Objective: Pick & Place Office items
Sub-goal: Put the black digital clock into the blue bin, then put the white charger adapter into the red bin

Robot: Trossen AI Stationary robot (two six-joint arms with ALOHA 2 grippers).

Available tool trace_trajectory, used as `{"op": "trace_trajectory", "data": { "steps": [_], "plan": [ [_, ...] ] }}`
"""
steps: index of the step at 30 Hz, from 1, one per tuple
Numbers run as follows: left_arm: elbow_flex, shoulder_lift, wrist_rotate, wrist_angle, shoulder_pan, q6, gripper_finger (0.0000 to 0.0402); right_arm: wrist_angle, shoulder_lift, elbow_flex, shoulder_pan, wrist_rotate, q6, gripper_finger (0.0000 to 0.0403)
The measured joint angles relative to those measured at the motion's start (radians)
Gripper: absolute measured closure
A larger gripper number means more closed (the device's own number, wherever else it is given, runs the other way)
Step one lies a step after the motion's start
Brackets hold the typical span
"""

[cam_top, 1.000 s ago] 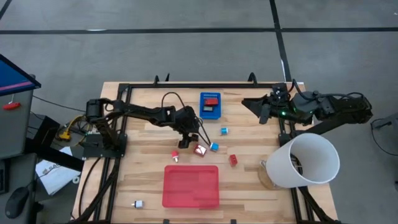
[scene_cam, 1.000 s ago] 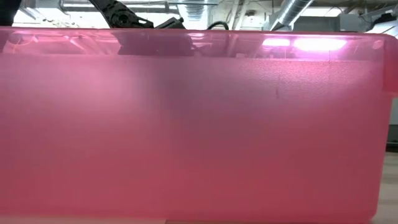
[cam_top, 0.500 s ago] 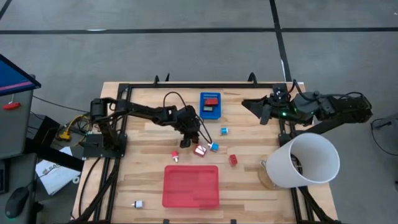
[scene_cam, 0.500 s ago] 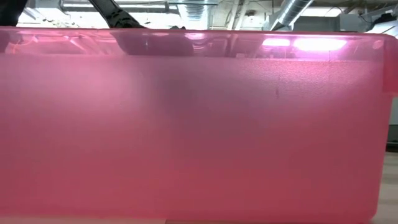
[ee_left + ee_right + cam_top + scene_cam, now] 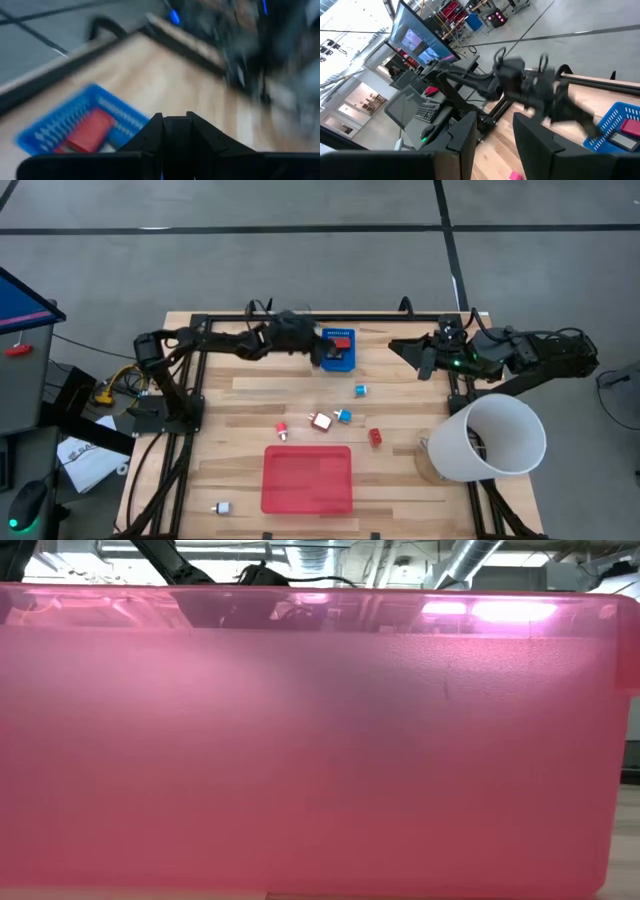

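Your left gripper point(image 5: 322, 352) hangs at the near-left edge of the small blue perforated plastic bin point(image 5: 338, 361) at the back of the wooden surface point(image 5: 240, 410). Fingers look pinched narrow in the left wrist view, probably on a tiny piece, but motion blur hides what, if anything, sits between them. That view looks past the fingers down at the bin, which already carries a flat red rectangular piece point(image 5: 89, 131).

The key relation: the bin lies just ahead of and under the fingers, toward the right arm's side. A release here likely needs only a small push further over the bin wall so nothing lands on the wood beside it.

Remaining office items lie loose mid-surface, well apart from the fingers:
- small blue-and-white block point(image 5: 360, 390)
- red-and-white square piece point(image 5: 321, 421), just beside a blue block point(image 5: 344, 416)
- small red piece point(image 5: 282, 429)
- red blocky piece point(image 5: 375, 436)
- white/silver piece point(image 5: 221, 507), near the front-left corner

The flat red rectangular plastic tray point(image 5: 306, 478) sits at front centre; it fills the low view. The left arm is nearer most loose pieces.

Your right gripper point(image 5: 422, 360) waits at the back right, fingers partly apart and empty, beside a large white paper cup point(image 5: 492, 438).
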Motion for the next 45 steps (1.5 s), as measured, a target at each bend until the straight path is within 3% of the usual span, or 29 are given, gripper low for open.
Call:
{"op": "trace_trajectory", "data": {
  "steps": [9,16,23,26,32,45],
  "plan": [
    [-0.001,0.002,-0.290,0.012,-0.032,-0.521,0.0348,-0.003,0.000,0.000,0.000,0.003,-0.034,0.0280],
    [0.000,0.020,-0.444,-0.036,-0.083,-0.602,0.0348,-0.002,0.000,0.000,0.000,0.003,-0.064,0.0280],
    [-0.001,0.101,-0.444,0.069,-0.084,-0.628,0.0348,0.005,0.000,0.000,-0.001,0.003,-0.082,0.0280],
    [0.005,0.128,-0.374,0.173,-0.070,-0.598,0.0348,0.005,0.000,0.000,-0.001,0.003,-0.082,0.0280],
    [0.065,0.211,-0.285,0.137,-0.060,-0.558,0.0331,0.005,0.000,0.000,-0.001,0.003,-0.082,0.0280],
    [0.071,0.105,-0.305,0.117,-0.030,-0.330,0.0249,0.023,0.002,0.000,0.007,0.003,-0.090,0.0280]
  ]
}}
